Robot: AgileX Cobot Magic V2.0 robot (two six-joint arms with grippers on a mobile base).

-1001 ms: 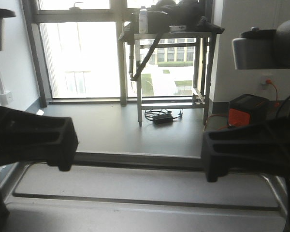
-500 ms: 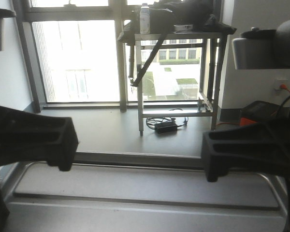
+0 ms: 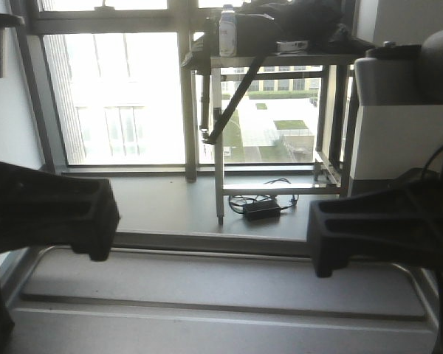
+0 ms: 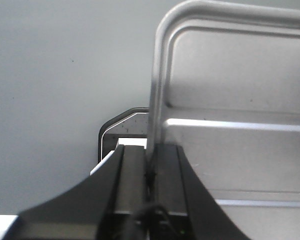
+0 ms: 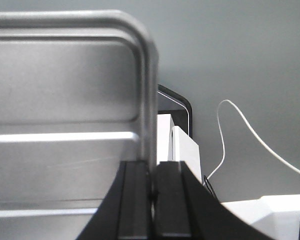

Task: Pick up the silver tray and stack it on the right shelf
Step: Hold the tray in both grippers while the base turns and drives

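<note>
Window [image 3: 125, 96] blown out, foreground nearly black, glare bands on the silver tray [image 4: 230, 90], near rim perhaps blurred.

Prob. a lab/workshop rm: big windows [image 3: 125, 96], steel-frame bench [image 3: 280, 59] w/ gear [image 3: 303, 15], power brick [image 3: 262, 210] on bare floor [image 3: 162, 206].

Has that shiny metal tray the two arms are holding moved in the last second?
Yes. The shiny ridged metal tray has been carried forward: the steel-framed table by the window now looms larger and nearer above its rim.

Bright windows [image 3: 125, 103] behind a steel table [image 3: 280, 56] — grey floor [image 3: 155, 205], cables (a black adapter [image 3: 260, 211]) beneath.
</note>
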